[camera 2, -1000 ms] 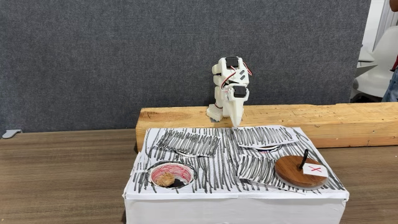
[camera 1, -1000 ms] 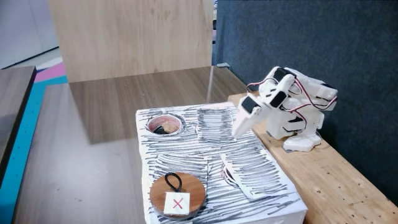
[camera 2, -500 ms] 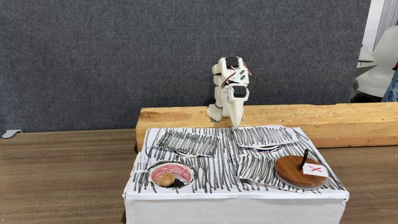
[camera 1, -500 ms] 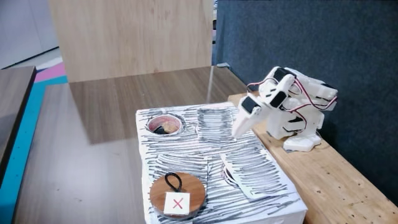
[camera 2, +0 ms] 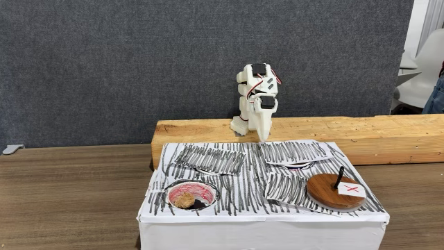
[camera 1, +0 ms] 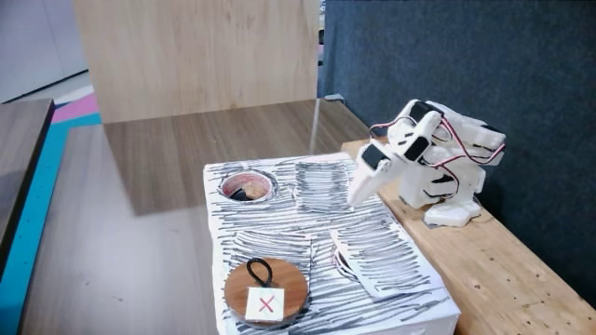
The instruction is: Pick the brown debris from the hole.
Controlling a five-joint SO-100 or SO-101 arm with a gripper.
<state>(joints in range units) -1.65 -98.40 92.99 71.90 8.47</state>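
Note:
A tan lump of brown debris (camera 2: 184,200) lies inside the hole (camera 2: 173,190), a round opening with a pinkish-red rim at the front left of the striped white box in a fixed view. In the other fixed view the hole (camera 1: 227,180) with the debris (camera 1: 239,194) sits at the box's far left corner. My white gripper (camera 2: 261,139) (camera 1: 352,198) hangs folded down at the box's back edge, far from the hole, its fingers together and holding nothing.
A round wooden disc (camera 2: 331,196) (camera 1: 279,279) with a black loop and red X label rests on the box, beside torn striped paper flaps (camera 2: 284,187). The arm's base stands on a wooden beam (camera 2: 381,132). Brown tabletop surrounds the box.

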